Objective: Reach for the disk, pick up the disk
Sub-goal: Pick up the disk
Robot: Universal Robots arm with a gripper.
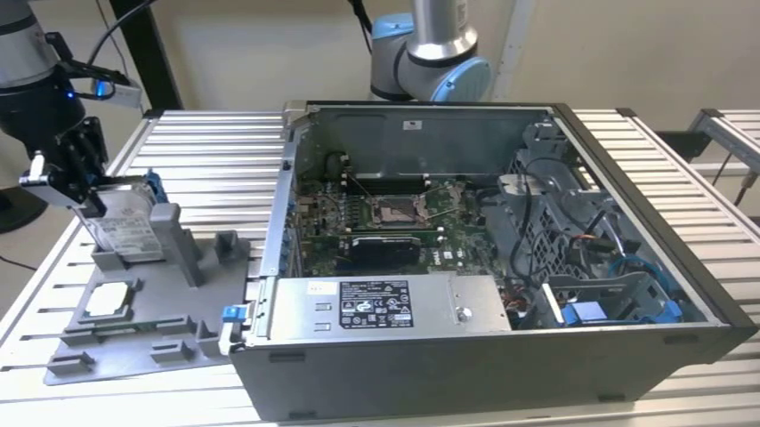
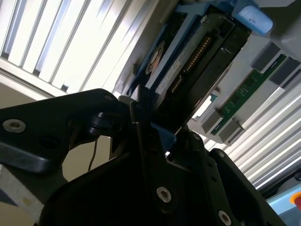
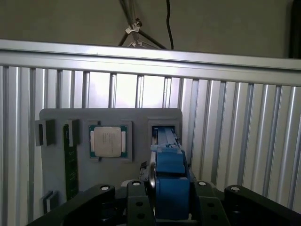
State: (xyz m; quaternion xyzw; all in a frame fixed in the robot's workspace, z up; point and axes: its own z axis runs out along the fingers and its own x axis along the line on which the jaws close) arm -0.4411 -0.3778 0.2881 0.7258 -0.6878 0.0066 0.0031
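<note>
The disk [image 1: 125, 229], silver-grey with a white label and a bright blue frame, stands on edge in a slot of the grey fixture plate [image 1: 131, 356] at the exterior view's left. My gripper [image 1: 89, 200] comes down on its upper edge from the left, its black fingers on both sides of the disk. In the first wrist view the blue frame of the disk [image 3: 169, 165] sits tight between the fingers of my gripper [image 3: 170, 200], its far end in the fixture slot. The second wrist view shows the disk [image 2: 188, 61] running away from my gripper [image 2: 157, 136].
An open computer case [image 1: 475, 365] with a silver power-supply box [image 1: 380, 307] stands to the right of the fixture. A processor chip [image 3: 108, 141] and a green memory stick [image 3: 70, 165] lie in the fixture. A second arm's base [image 1: 428, 53] stands behind the case. The table is slatted metal.
</note>
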